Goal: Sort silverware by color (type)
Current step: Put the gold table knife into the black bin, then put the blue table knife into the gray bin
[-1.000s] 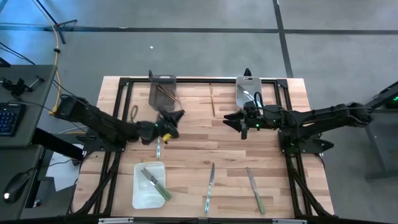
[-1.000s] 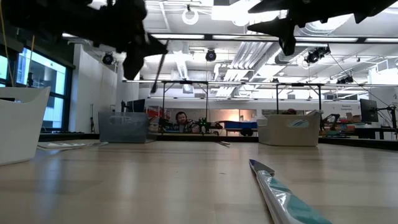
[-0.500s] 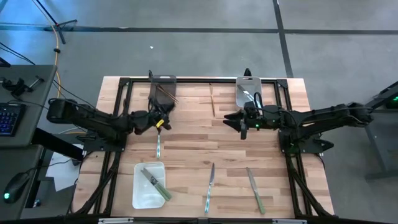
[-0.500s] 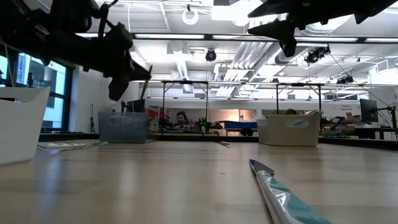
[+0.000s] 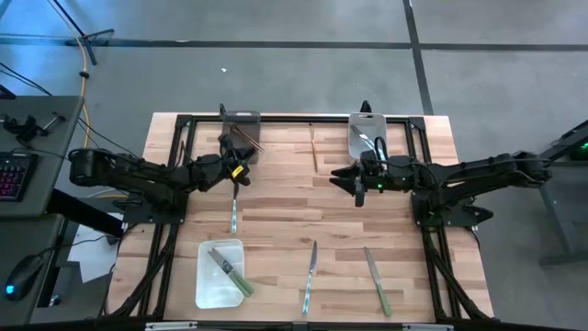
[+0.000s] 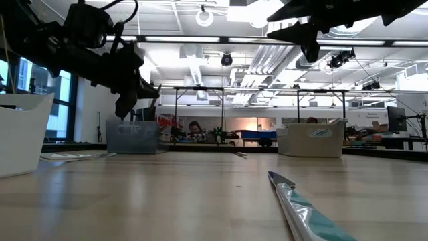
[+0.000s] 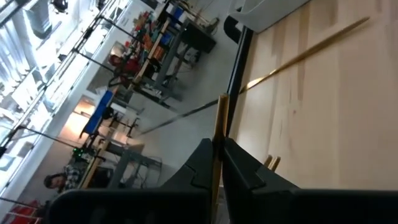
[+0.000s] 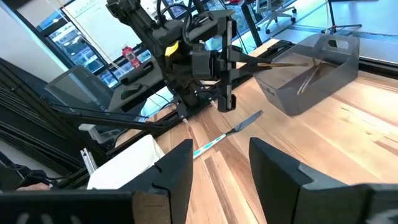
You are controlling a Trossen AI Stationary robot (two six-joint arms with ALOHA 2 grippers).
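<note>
A thin brown stick [image 7: 216,140] is held tight between the closed fingers of the left end effector [image 5: 234,171], which is seen in the high view just beside the grey bin [image 5: 241,135] at the far edge of the tabletop [image 5: 285,207]. Other brown sticks [image 8: 298,70] are seen lying in that bin already. The step in hand is judged to be the dropping of this stick into the grey bin with its own kind. For the next move, the stick must be carried over the bin's rim and the fingers must be opened so that it falls inside and not on the wood. The right end effector [image 5: 360,183] is held open and empty, up in the air near the white bin at the far edge [image 5: 367,132], where a silvery piece is thought to lie, though it is too small to be sure. More pieces are left on the tabletop: one loose brown stick [image 5: 313,147] between the two far bins, a pale-teal knife [image 5: 233,213] just below the left end effector, another pale-teal knife [image 5: 310,277] near the front edge, and a green-handled knife [image 5: 376,280] beside it. Green-handled pieces [image 5: 230,272] are seen lying in the white tray at the front [image 5: 208,294]. The sorting is judged to be partly done.
</note>
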